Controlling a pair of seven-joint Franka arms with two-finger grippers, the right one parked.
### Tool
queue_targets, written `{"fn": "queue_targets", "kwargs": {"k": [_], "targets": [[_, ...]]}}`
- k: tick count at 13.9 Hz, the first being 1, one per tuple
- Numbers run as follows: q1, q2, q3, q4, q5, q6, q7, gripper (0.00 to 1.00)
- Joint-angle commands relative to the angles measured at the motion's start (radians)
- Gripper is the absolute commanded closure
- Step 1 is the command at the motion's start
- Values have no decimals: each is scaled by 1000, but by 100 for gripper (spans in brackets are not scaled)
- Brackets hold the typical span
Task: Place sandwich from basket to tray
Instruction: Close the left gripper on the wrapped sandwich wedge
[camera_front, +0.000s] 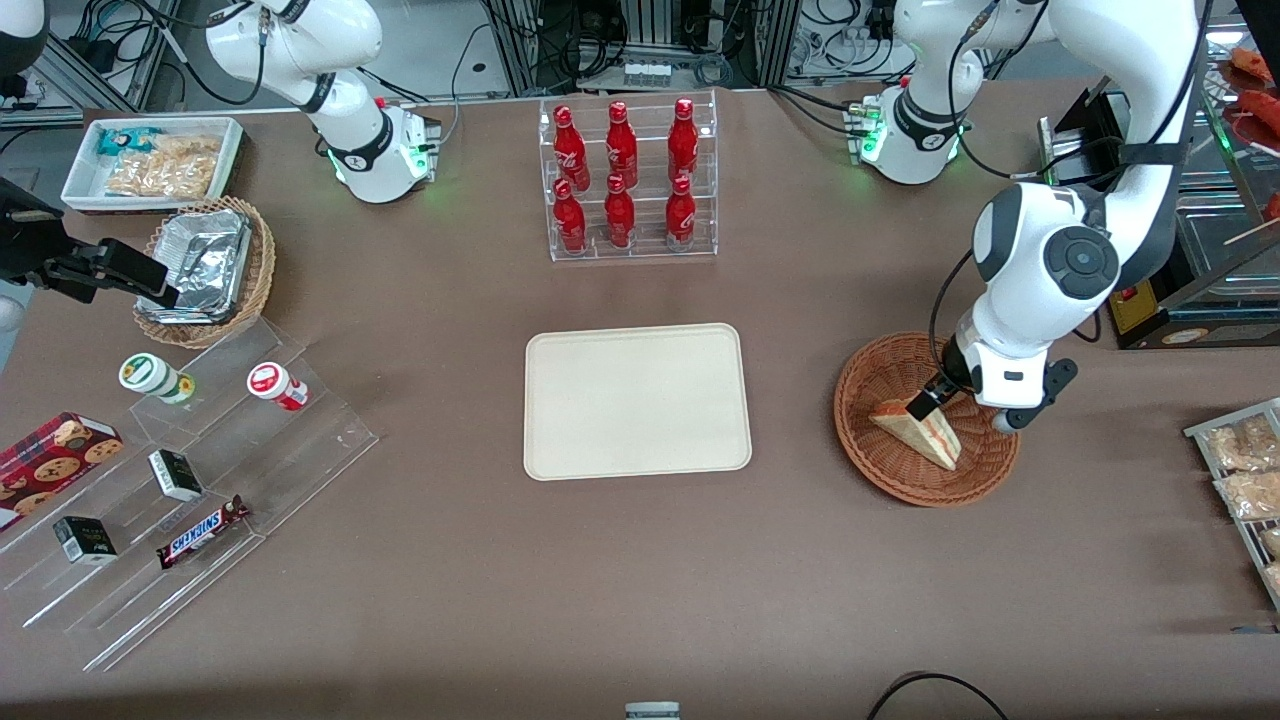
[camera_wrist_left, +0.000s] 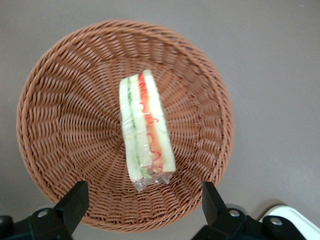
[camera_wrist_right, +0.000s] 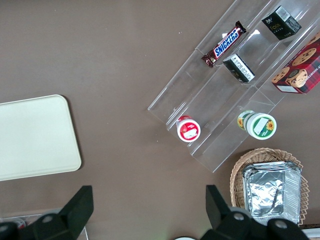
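Claw (camera_wrist_left: 142, 202) of mine hangs over the basket (camera_wrist_left: 60, 150), fingers (camera_wrist_left: 75, 200) spread wide apart and gripping nothing. Straight below it lies the sandwich (camera_wrist_left: 145, 132), resting in the basket's hollow on the woven bottom, its cut edge turned up toward me so that the green and red filling stripes show between the pale bread. The wedge appears wrapped in clear film, which bunches at its narrow end. That end sits closest to the gap between my fingers, one finger standing to either side of it, neither one touching the bread as far as I can see.

From the front, my claw (camera_front: 965, 405) is well above the basket (camera_front: 880, 460), over the part of it farther from the camera, with the dark fingertip appearing just at the top of the sandwich (camera_front: 925, 432). The sandwich stretches from under my claw toward the camera, tilted across the basket floor.

Well away from my claw, toward the parked arm's end of the tabletop (camera_front: 620, 580), lies the tray (camera_front: 637, 400), flat and bare. Farther from the camera than the tray stands a clear rack of red bottles (camera_front: 622, 180). Much farther off toward the parked arm's end are a lighter basket with a foil container (camera_front: 205, 265) and clear steps (camera_front: 180, 500) carrying snacks
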Motion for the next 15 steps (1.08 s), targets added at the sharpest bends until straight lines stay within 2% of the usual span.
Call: {"fn": "queue_targets", "kwargs": {"k": [1, 13, 14, 15], "targets": [[-1, 25, 2, -17, 13, 22, -106, 0], [5, 169, 5, 10, 6, 168, -117, 1], [5, 179, 5, 13, 6, 168, -116, 16], [5, 179, 7, 15, 6, 167, -111, 46]]}}
